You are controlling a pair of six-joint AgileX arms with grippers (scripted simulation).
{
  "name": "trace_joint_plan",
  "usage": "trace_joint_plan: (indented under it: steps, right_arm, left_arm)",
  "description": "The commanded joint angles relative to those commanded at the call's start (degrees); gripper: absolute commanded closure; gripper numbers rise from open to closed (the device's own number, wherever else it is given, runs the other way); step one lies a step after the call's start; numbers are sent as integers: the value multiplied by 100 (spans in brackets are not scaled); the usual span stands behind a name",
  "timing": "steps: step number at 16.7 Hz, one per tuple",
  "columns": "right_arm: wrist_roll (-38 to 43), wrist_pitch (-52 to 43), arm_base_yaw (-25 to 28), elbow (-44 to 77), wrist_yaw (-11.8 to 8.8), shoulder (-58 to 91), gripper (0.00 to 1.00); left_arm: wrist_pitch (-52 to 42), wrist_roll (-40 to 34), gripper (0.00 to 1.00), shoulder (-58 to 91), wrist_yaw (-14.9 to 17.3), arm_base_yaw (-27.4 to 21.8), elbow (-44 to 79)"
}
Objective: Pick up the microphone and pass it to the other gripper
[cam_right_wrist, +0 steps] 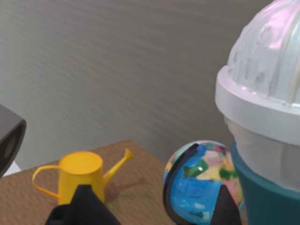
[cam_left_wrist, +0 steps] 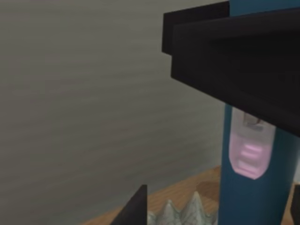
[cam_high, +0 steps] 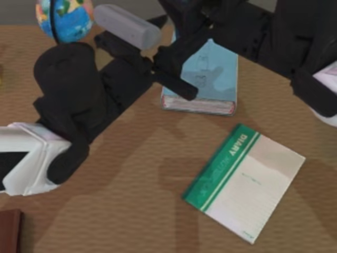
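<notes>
**Both grippers meet at the microphone, back centre**

You have 1 yellow watering can (cam_right_wrist: 79, 176) and 1 globe (cam_high: 63, 16) far left. Left gripper (cam_high: 142, 58) is spread, one tip clear of the 1 microphone (cam_left_wrist: 253, 187), whose teal handle stands upright. Right gripper (cam_high: 171, 74) crosses the handle; grip: can't tell. 2 books: blue book (cam_high: 210, 74), green diary (cam_high: 247, 182).

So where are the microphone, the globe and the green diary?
microphone (cam_right_wrist: 262, 93), right wrist view, on its white head.
globe (cam_right_wrist: 201, 185), right wrist view, on its blue surface.
green diary (cam_high: 253, 190), top view, on its pale cover.

"DIARY" in white on green-spined notebook (cam_high: 245, 182)
</notes>
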Motion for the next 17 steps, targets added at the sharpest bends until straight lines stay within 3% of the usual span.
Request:
trace_joint_plan:
  steps: [9,17]
  right_arm:
    - [-31,6,-28,39,49,-54,100]
    - [-32,11,-639,-484,-627,-590,100]
  left_arm:
    - [-3,74,0,42,-101,72,-65]
    - [-60,54,0,-1396,82,391,-1449]
